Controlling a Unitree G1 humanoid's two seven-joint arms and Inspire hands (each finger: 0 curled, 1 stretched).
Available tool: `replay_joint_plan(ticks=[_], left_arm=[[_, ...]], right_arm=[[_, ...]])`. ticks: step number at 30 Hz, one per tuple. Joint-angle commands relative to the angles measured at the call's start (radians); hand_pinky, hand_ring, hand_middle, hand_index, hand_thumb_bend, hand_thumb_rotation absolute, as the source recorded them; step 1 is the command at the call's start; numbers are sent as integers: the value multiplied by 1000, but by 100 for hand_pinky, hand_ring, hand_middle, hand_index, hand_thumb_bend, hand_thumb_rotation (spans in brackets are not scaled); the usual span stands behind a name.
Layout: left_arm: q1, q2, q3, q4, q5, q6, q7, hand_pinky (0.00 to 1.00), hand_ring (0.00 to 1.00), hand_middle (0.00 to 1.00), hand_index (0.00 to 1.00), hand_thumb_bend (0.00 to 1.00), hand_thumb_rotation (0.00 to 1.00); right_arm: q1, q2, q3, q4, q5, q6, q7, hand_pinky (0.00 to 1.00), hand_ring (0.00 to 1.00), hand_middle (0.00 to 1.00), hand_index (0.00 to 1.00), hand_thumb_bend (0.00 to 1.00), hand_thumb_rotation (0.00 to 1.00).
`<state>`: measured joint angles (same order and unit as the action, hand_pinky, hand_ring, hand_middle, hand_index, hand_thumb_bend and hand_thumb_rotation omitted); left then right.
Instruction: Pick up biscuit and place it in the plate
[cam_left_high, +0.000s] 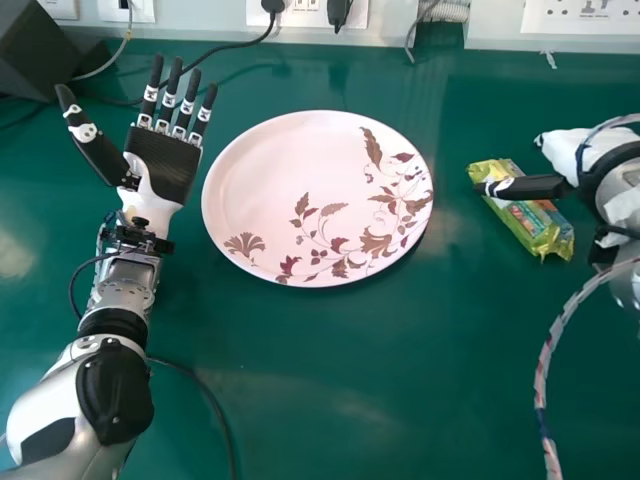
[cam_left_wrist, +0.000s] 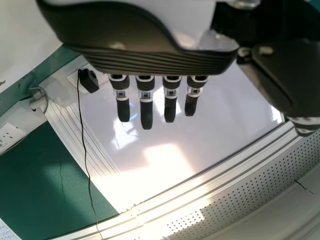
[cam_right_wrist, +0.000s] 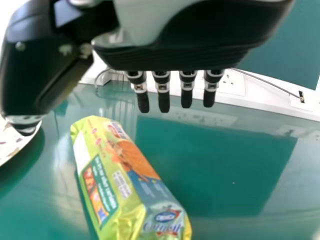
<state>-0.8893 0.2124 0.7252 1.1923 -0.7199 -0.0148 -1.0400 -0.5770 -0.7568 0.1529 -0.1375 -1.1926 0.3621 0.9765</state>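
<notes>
Your right hand (cam_left_high: 535, 188) is open, fingers straight, nothing gripped, thumb over the biscuit pack (cam_left_high: 536, 226) (can't tell if touching). Pack's on the green table (cam_left_high: 330, 370), at the plate's (cam_left_high: 290, 180) 3 o'clock; your open left hand (cam_left_high: 163, 165), 9 o'clock.

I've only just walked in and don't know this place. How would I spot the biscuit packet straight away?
On the green table, find the big round plate. To its right, as the robot looks, lies the packet, partly hidden by the right hand. It's long and yellow-green, with a printed wrapper, unlike the flat, pale plate.
</notes>
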Motion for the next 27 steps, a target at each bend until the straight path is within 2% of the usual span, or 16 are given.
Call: replay_joint_plan(ticks=[1, 5, 8, 12, 19, 27], left_arm=[[32, -10, 4, 23, -6, 10, 4, 93, 91, 98, 100, 100, 71], [31, -9, 4, 26, -5, 6, -8, 89, 89, 97, 100, 100, 72], [31, -10, 3, 25, -4, 3, -11, 85, 88, 97, 100, 100, 74], [32, -13, -2, 22, 1, -15, -13, 86, 88, 97, 100, 100, 74], [32, -11, -1, 22, -2, -7, -16, 86, 89, 97, 100, 100, 72], [30, -5, 2, 27, -5, 7, -16, 83, 88, 97, 100, 100, 70]], right_arm=[[-2, -1, 18, 12, -8, -7, -22, 99, 100, 100, 100, 100, 70], [0, 4, 51, 36, -13, -22, -51, 97, 100, 100, 100, 100, 72], [-9, 15, 77, 62, -23, -23, -65, 97, 100, 100, 100, 100, 70], [-13, 17, 95, 86, -17, -32, -80, 97, 100, 100, 100, 100, 71], [-11, 22, 105, 110, -18, -23, -95, 98, 100, 100, 100, 100, 71], [-5, 29, 119, 170, -35, -13, -185, 97, 100, 100, 100, 100, 70]])
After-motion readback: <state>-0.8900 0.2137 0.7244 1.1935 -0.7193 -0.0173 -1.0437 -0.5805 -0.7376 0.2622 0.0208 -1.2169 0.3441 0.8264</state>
